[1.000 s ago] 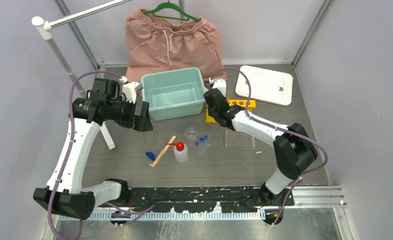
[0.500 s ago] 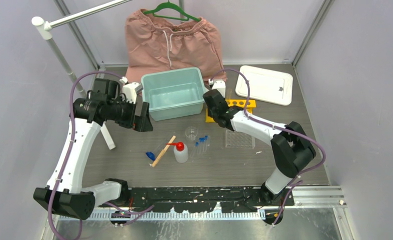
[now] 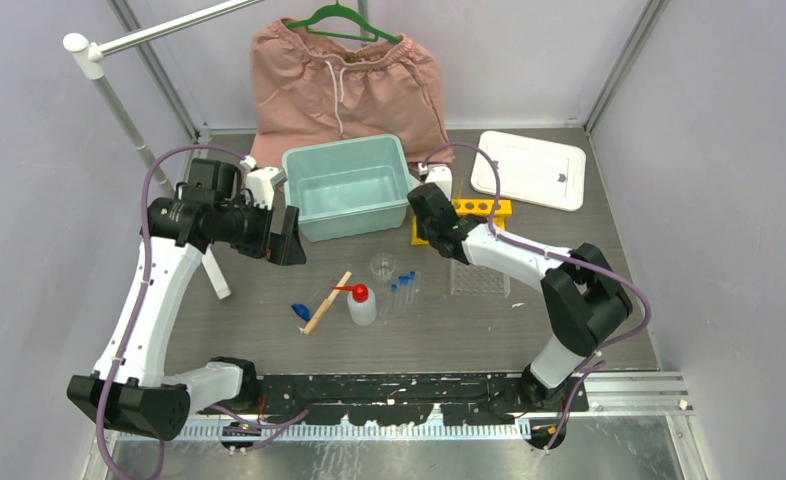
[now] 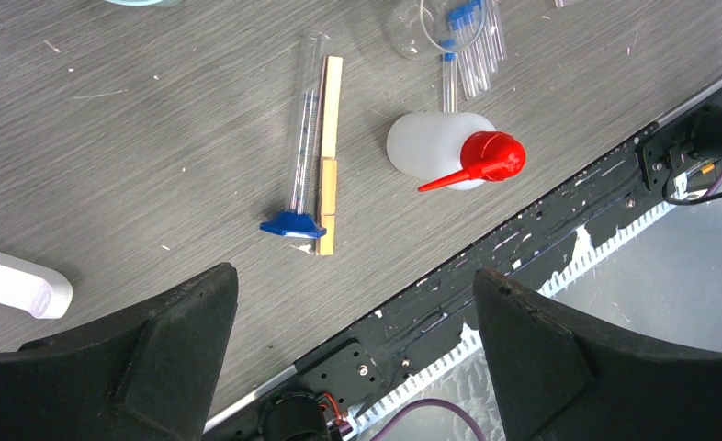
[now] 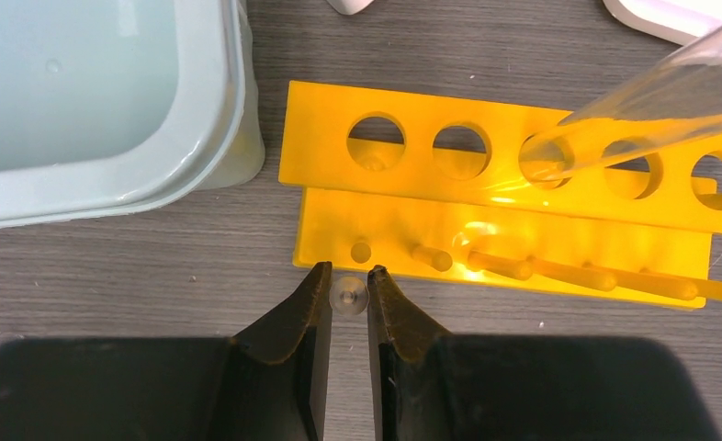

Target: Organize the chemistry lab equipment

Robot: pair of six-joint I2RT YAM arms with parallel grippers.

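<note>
My right gripper (image 5: 348,280) is shut on a small clear tube (image 5: 348,296), seen end-on between its fingertips, just in front of the yellow rack (image 5: 504,202) (image 3: 474,212). Another clear tube (image 5: 651,101) leans in one of the rack's holes. My left gripper (image 4: 357,358) (image 3: 285,236) hangs open and empty above the table's left side. Below it lie the white red-nozzled squeeze bottle (image 4: 435,152) (image 3: 362,306), the wooden stick (image 4: 330,175) (image 3: 327,302), a clear tube on a blue piece (image 4: 293,224) (image 3: 300,311), the tiny beaker (image 3: 382,265) and blue-capped tubes (image 3: 404,287). The clear rack (image 3: 479,278) sits to their right.
The teal bin (image 3: 347,187) (image 5: 109,92) stands beside the yellow rack's left end. Its white lid (image 3: 527,168) lies at the back right. Pink shorts (image 3: 344,85) hang at the back. A white stand's pole (image 3: 214,275) rises at the left.
My right wrist has shifted slightly by the yellow rack with the tube still held. The left arm has stayed where it was.
</note>
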